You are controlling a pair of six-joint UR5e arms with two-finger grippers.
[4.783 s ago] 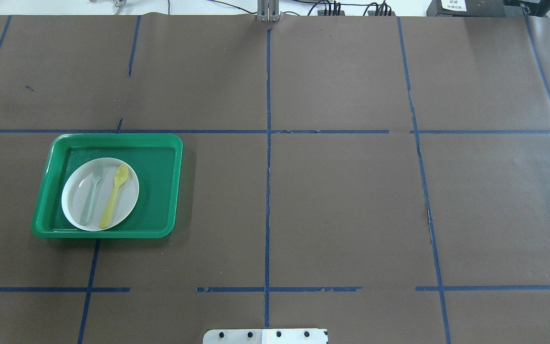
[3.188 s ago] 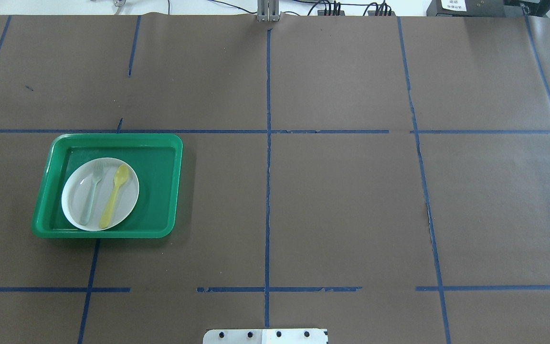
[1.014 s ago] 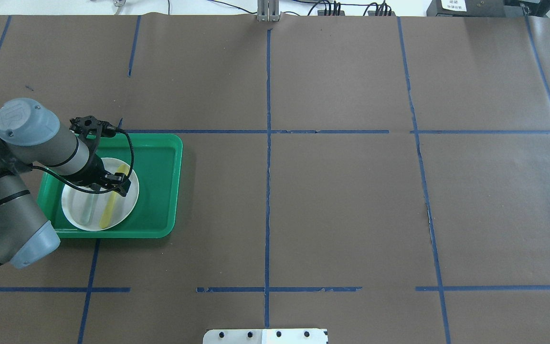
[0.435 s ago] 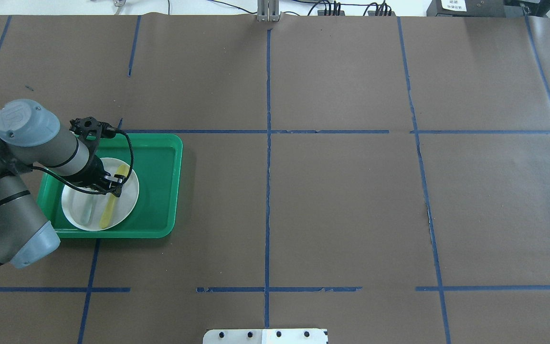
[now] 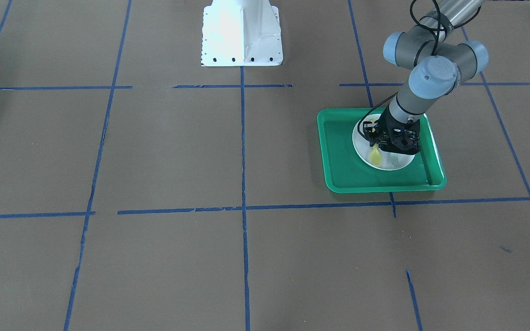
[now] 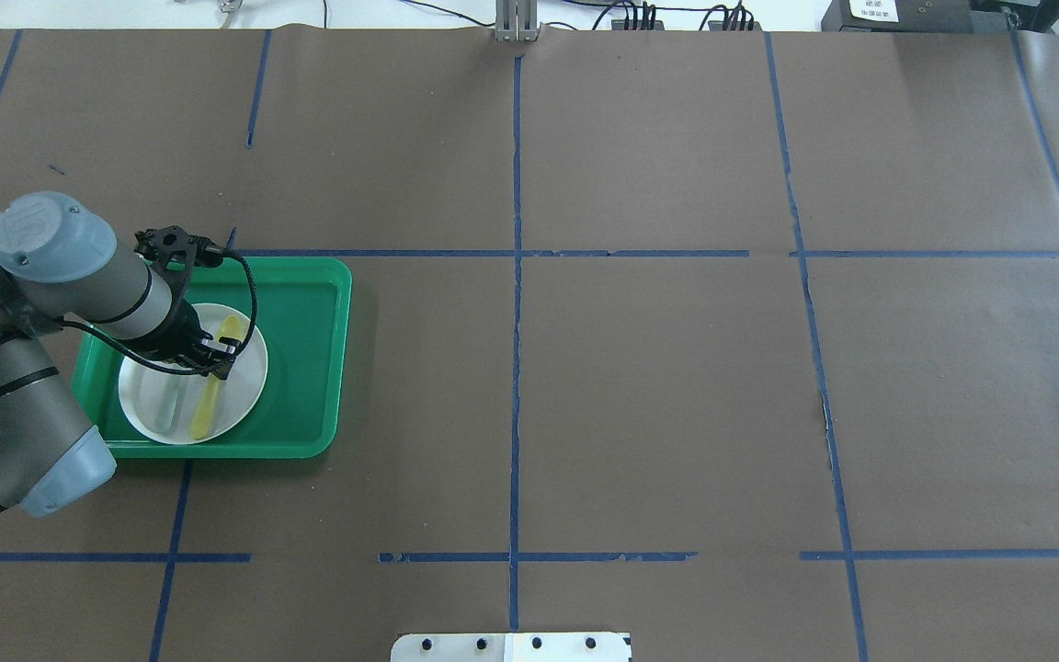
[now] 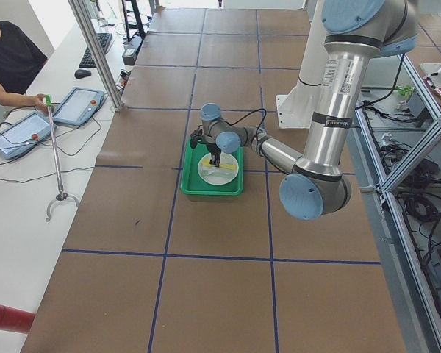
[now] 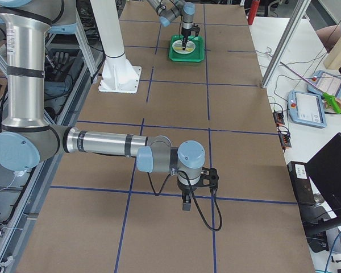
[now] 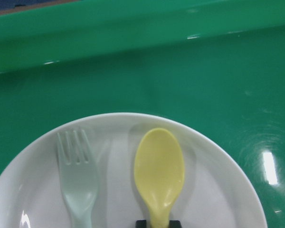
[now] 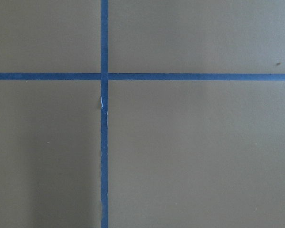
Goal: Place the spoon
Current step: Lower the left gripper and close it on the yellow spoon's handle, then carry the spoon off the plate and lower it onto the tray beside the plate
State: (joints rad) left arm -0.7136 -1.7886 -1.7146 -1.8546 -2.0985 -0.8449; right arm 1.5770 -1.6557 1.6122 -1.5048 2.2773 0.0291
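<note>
The yellow spoon (image 6: 206, 410) lies on a white plate (image 6: 250, 370) in a green tray (image 6: 311, 303), beside a pale grey-green fork (image 6: 165, 405). My left gripper (image 6: 217, 354) is down on the plate, with its fingers part open around the spoon's handle just behind the bowl. In the left wrist view the spoon's bowl (image 9: 159, 170) points away, and the dark fingertips (image 9: 141, 223) stand either side of its neck at the bottom edge. The spoon rests on the plate (image 9: 218, 190). My right gripper (image 8: 186, 206) shows only in the exterior right view; I cannot tell its state.
The fork (image 9: 78, 185) lies close beside the spoon. The tray's raised rim (image 5: 338, 156) surrounds the plate (image 5: 361, 148). Brown paper with blue tape lines covers the table. The robot's white base (image 5: 241, 34) stands at the table's edge.
My left arm came in over the tray and lowered onto the plate. Within the last second its fingers narrowed around the spoon's handle. The spoon has stayed in place.
</note>
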